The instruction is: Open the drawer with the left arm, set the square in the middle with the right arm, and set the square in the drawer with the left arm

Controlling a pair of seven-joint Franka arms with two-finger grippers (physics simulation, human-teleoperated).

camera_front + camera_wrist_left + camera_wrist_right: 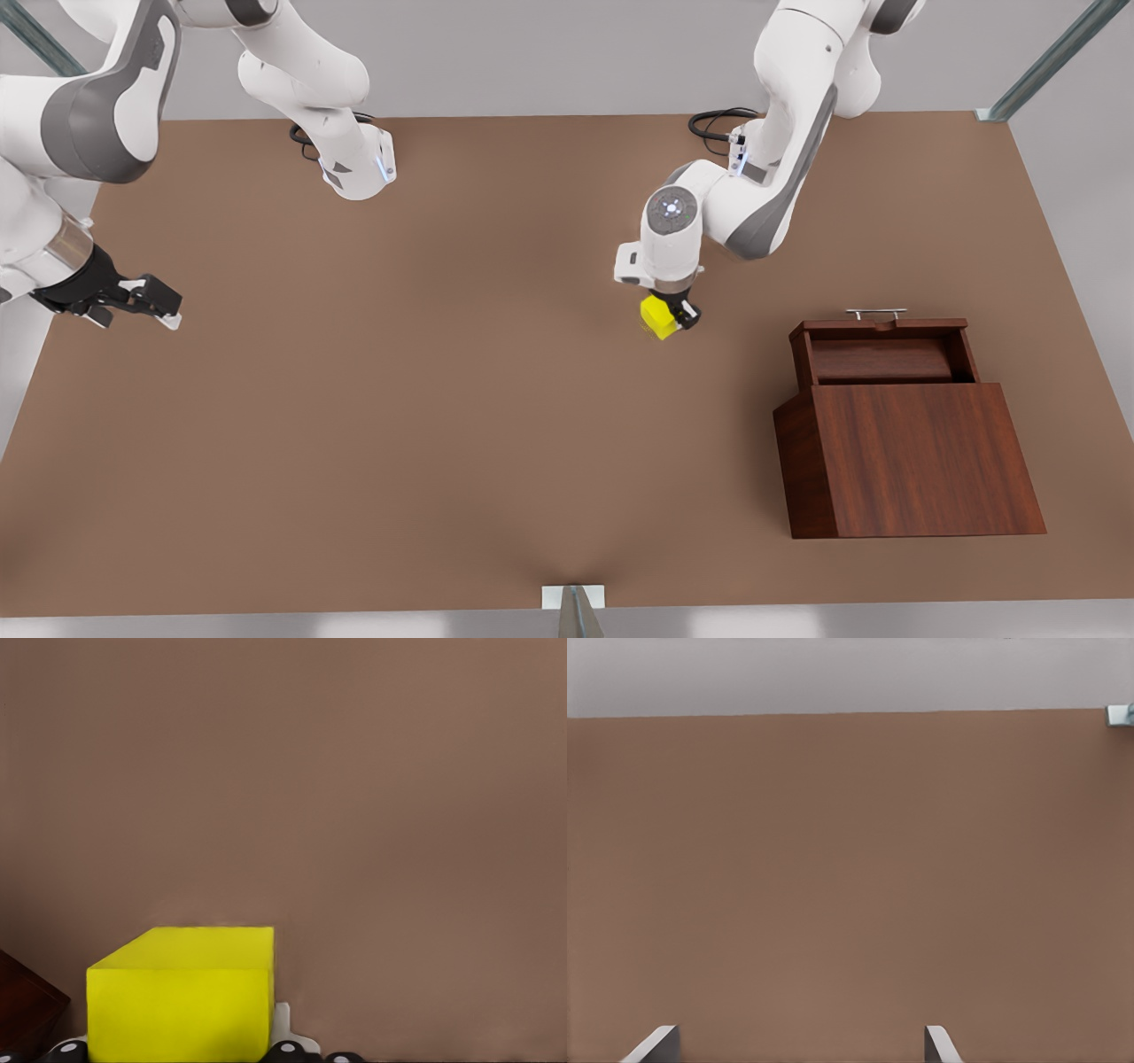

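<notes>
In the front view, our left gripper (671,321) clamps the square (656,316) above the table (443,399), well to the front view's left of the open drawer (881,354); nothing blocks that path.

Left wrist view: the square (182,997) looks rigid, light, smooth-faced; flat opposite faces suit gripping.

Right wrist view: our waiting right gripper (797,1047) has spread fingers.

1. No text, label, brand, number or sign can be read anywhere in these pictures.
2. The square (657,315) has plain yellow faces (no marking in either view that shows it).
3. The drawer (881,352) carries bare wood grain.
</notes>
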